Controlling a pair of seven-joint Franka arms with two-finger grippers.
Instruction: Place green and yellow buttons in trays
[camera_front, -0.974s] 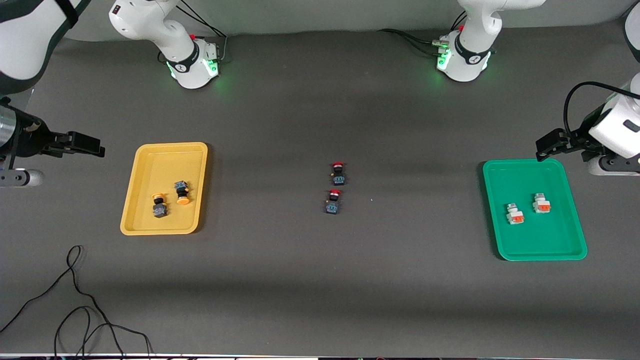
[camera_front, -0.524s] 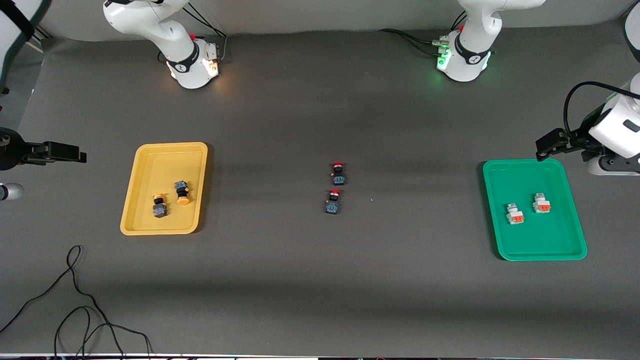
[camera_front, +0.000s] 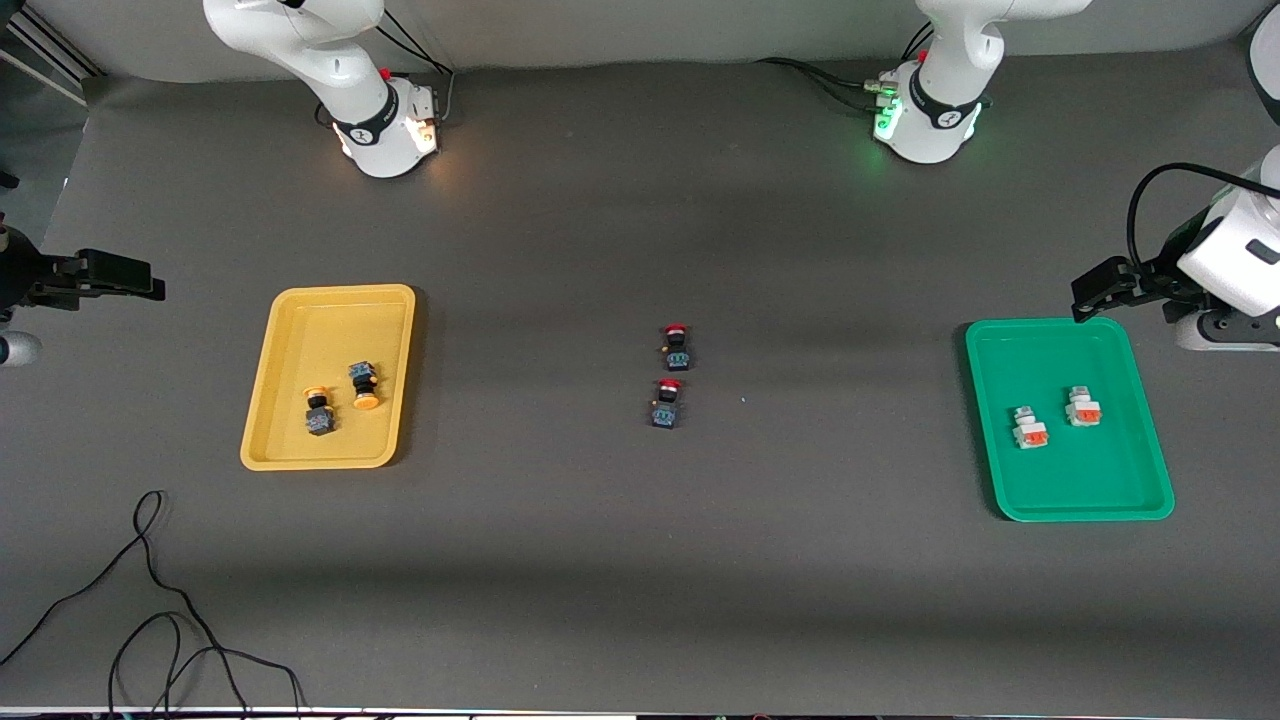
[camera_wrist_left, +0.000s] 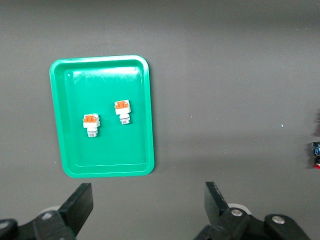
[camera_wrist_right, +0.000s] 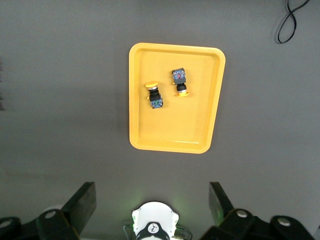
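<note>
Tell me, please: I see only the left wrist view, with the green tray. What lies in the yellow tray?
Observer: The yellow tray holds two black switches with orange-yellow caps.
Operator: Does anything lie between the trays?
Observer: Two red-capped buttons, on the table midway, one nearer the front camera.
Operator: Where is the right claw?
Observer: The right claw, open, hangs over the table's right-arm end, not over the yellow tray.

A dark grey matte table (camera_front: 560, 560) fills the view; a pale wall (camera_front: 620, 30) runs along its edge by the bases; a black cable (camera_front: 150, 620) loops on the table.
</note>
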